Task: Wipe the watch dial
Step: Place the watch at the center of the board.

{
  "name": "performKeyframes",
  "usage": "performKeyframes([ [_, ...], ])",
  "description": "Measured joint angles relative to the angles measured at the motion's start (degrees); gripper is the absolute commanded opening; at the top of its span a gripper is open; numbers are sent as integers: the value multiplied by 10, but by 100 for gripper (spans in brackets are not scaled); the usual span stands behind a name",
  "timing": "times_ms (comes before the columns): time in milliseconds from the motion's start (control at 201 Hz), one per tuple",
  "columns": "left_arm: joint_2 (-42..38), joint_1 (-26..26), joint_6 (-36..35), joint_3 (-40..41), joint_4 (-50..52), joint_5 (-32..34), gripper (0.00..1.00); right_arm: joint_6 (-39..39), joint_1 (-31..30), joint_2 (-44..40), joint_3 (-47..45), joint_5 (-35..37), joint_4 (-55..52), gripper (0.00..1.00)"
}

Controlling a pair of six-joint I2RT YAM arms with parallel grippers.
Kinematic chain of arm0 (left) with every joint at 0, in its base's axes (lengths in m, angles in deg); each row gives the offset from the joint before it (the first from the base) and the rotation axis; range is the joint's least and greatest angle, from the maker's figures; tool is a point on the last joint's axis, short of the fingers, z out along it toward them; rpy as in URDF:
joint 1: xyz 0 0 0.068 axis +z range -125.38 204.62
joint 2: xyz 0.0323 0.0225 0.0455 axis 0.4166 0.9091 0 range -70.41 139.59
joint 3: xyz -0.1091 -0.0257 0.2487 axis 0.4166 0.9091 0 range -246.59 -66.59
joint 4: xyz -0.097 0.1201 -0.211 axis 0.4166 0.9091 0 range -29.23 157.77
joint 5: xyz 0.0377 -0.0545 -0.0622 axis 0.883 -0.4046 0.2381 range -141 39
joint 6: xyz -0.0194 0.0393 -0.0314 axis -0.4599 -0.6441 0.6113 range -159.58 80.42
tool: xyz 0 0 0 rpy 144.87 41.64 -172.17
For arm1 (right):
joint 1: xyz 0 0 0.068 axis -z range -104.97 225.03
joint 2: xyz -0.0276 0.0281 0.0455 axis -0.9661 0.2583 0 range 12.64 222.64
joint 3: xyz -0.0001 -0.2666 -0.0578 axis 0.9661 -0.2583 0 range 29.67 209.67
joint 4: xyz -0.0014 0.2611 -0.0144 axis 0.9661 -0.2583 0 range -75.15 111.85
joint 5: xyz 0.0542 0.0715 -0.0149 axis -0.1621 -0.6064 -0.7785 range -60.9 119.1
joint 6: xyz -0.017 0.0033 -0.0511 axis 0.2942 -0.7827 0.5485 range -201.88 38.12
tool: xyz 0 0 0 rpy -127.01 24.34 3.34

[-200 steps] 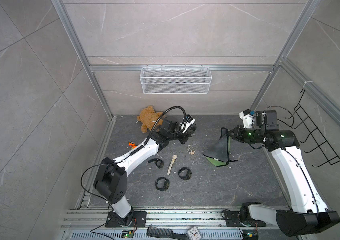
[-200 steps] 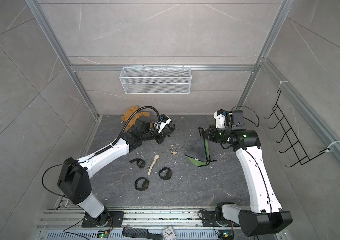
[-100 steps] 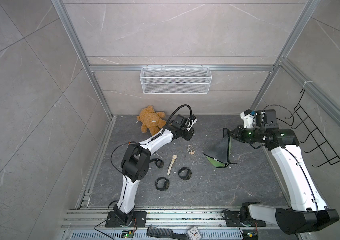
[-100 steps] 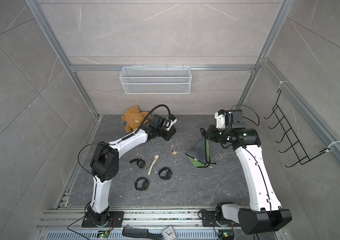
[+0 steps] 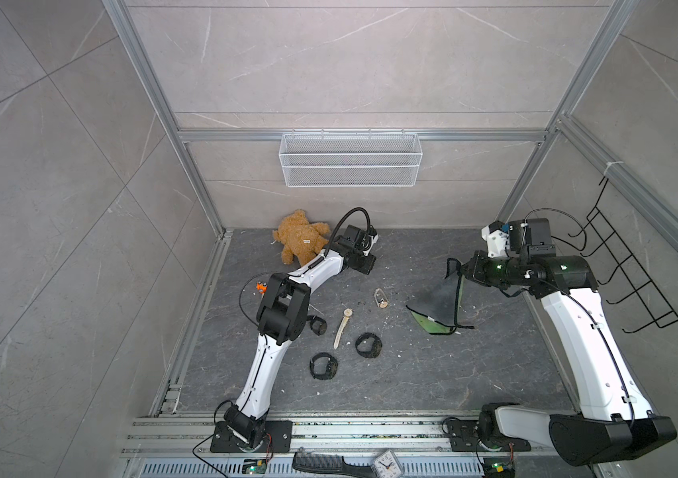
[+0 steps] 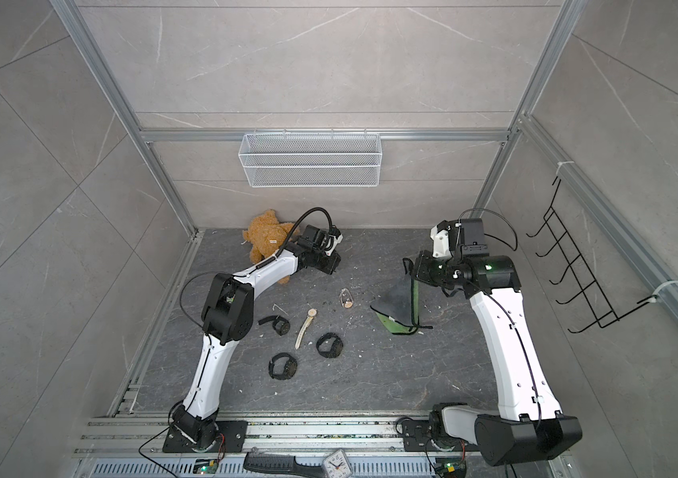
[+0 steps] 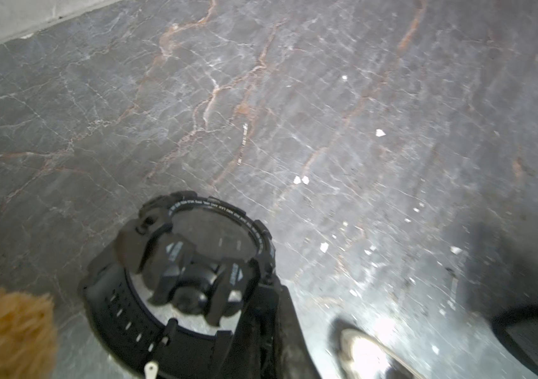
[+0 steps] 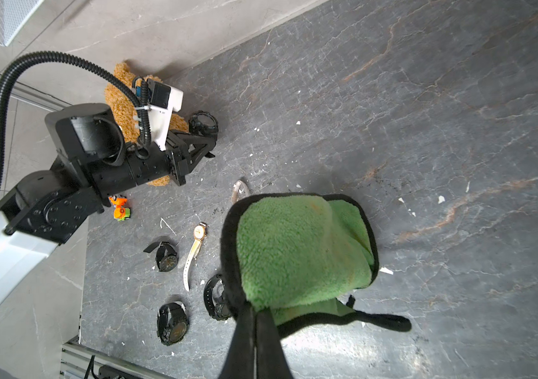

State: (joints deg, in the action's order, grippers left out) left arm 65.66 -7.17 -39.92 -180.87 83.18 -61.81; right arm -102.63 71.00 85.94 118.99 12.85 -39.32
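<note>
My left gripper [image 7: 267, 331] is shut on the strap of a black digital watch [image 7: 175, 295]. The watch's round dark dial [image 7: 215, 236] faces the wrist camera, just above the dark stone floor. In both top views this gripper [image 5: 364, 263] [image 6: 329, 263] sits beside the teddy bear; the right wrist view shows the watch [image 8: 203, 123] at its tip. My right gripper [image 8: 254, 315] [image 5: 463, 269] [image 6: 416, 269] is shut on a green cloth [image 8: 300, 249] with black edging. The cloth [image 5: 438, 302] [image 6: 397, 302] hangs down to the floor, well apart from the held watch.
A brown teddy bear [image 5: 300, 240] lies at the back. Several other watches lie mid-floor, among them a black one [image 5: 368, 344] and a beige-strapped one [image 5: 341, 327]. Also present: an orange toy [image 5: 261, 286], a wire basket [image 5: 349, 159] on the wall, a black rack [image 5: 635, 273].
The left arm has come down with its elbow further forward, and its gripper has lowered the watch near the teddy bear. The right arm and cloth have barely moved.
</note>
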Motion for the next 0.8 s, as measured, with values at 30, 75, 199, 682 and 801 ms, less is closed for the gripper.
performKeyframes([
  [30,7,2,2,-3,3,0,0,0,0,0,1,1,-3,0],
  [75,16,3,5,-6,9,0,0,-1,0,0,3,4,-8,0],
  [199,31,3,15,-7,21,-2,0,-2,0,0,10,9,-13,0],
  [682,33,3,60,-8,23,0,43,-6,0,-21,8,16,-23,0],
  [801,33,3,66,-8,21,1,48,-7,0,-30,-4,16,-23,0],
])
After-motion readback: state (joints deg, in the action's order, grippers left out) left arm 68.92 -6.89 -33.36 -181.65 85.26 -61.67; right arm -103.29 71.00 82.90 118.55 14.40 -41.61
